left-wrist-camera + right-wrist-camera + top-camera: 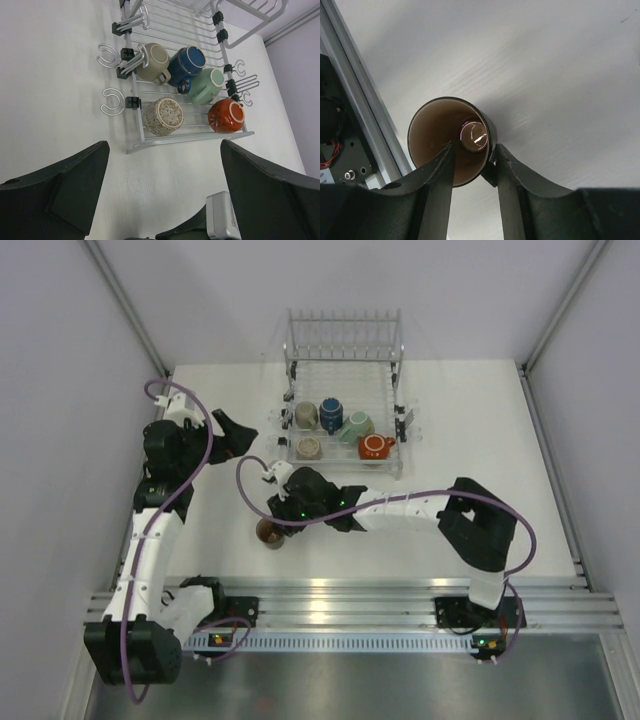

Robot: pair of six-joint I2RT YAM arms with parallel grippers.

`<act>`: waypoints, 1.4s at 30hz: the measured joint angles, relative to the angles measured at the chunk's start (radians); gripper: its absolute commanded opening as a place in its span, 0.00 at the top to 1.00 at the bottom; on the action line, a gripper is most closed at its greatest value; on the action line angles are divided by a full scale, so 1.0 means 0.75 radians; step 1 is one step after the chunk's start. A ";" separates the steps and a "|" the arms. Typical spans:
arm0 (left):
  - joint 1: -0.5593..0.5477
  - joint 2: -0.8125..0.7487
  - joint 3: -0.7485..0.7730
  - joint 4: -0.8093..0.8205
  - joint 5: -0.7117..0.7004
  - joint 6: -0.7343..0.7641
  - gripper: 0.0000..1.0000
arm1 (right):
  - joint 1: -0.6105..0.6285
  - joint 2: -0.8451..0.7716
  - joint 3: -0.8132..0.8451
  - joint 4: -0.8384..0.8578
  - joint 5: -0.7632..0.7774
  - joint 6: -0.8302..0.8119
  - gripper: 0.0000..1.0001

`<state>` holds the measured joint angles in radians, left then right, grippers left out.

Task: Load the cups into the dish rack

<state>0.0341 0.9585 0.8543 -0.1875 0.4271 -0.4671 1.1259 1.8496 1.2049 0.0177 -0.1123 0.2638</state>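
Right wrist view: the dark cup (440, 132) is straddled at its wall by the right gripper (472, 150), one finger inside and one outside, apparently so that it can be carried upright. It is kept near the table (560, 75) edge, well apart from the dish rack (345, 473), where five cups (162, 116) are already loaded. The left gripper (165, 147) is held spread wide and empty.

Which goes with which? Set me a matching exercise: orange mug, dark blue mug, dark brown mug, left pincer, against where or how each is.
1 orange mug
2 dark blue mug
3 dark brown mug
4 left pincer

A open, empty
B outside the dish rack, rim straddled by right pincer
C rack's near right corner
D rack's far row

Pairs: 1-C, 2-D, 3-B, 4-A
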 measured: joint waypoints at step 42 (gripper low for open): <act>-0.210 0.217 0.087 0.580 0.520 -0.576 0.01 | -0.607 -1.159 -0.693 0.213 0.220 0.096 1.00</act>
<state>-0.1230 1.1210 0.9195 0.2478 0.8173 -0.8993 0.6708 0.9806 0.6849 0.1776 0.0525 0.3359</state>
